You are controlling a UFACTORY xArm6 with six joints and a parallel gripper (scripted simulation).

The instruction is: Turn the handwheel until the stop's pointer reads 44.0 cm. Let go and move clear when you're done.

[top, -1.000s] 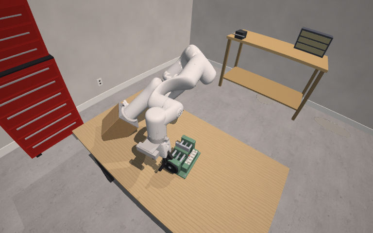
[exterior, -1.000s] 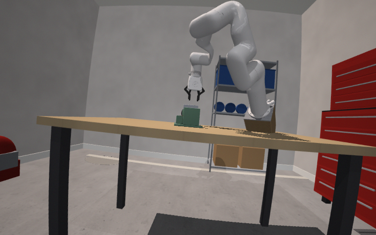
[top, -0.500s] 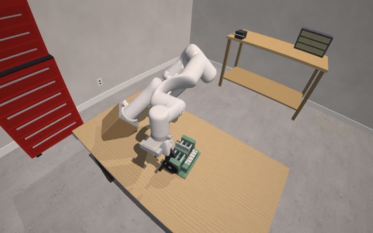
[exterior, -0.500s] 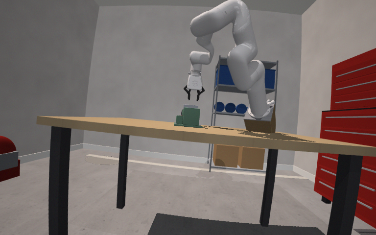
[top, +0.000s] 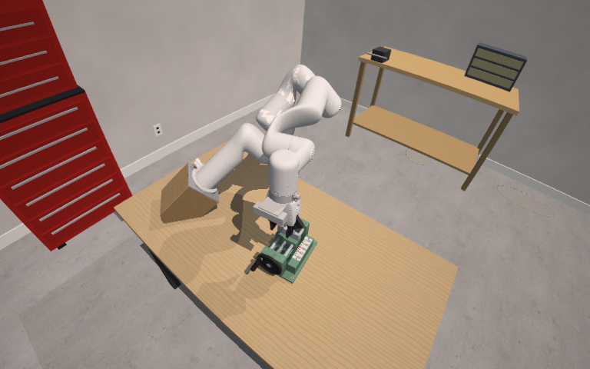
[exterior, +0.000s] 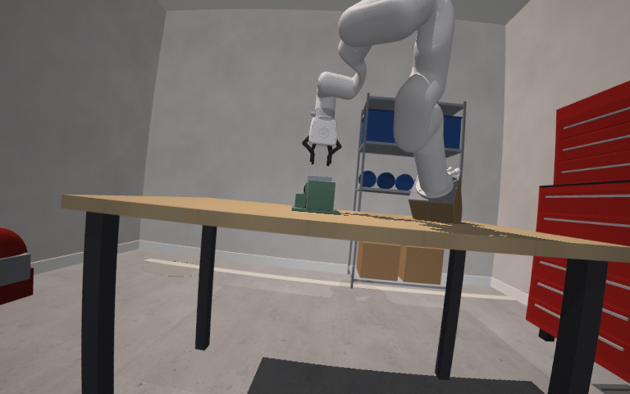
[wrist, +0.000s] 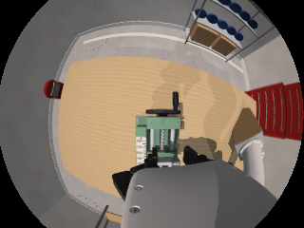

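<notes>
Tool (top: 282,229) (exterior: 320,162) (wrist: 170,154) — open, empty — stands above the green fixture (top: 273,254) (exterior: 320,195) (wrist: 142,121); the handwheel (top: 269,264) (wrist: 160,112) lies lower, at its crank end.

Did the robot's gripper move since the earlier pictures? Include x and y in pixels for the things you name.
Yes. In the top view, the gripper (top: 282,229) (exterior: 320,162) (wrist: 170,154) moved away from the black wheel (top: 270,264) (wrist: 160,112), toward the far end of the green machine (top: 293,266) (exterior: 320,195) (wrist: 142,121).
</notes>
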